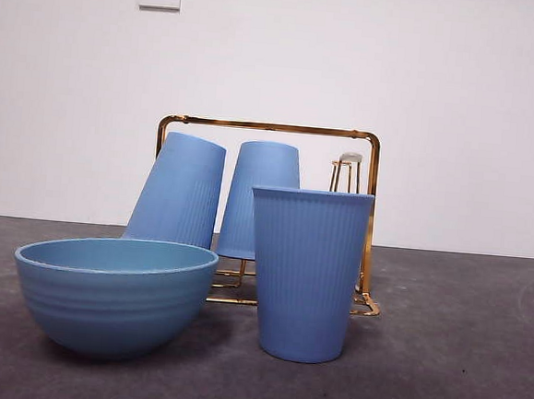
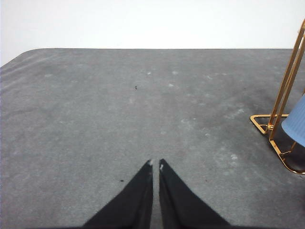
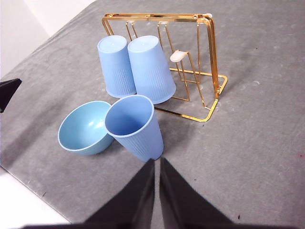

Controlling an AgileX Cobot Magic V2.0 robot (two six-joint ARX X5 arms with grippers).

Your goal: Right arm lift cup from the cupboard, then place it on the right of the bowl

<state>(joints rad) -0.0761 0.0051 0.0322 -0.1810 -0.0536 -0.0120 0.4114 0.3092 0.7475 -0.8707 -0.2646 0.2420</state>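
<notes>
I see the cup [image 1: 306, 275] upright right of the bowl [image 1: 111, 294], as required; right tool [image 3: 157, 164] closed, empty.

No readable text, labels, brands or numbers on anything in view

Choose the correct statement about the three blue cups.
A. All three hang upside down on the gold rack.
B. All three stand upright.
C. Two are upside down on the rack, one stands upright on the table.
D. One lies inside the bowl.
C: two inverted cups sit on the rack; one upright cup stands on the table beside the bowl.
</notes>
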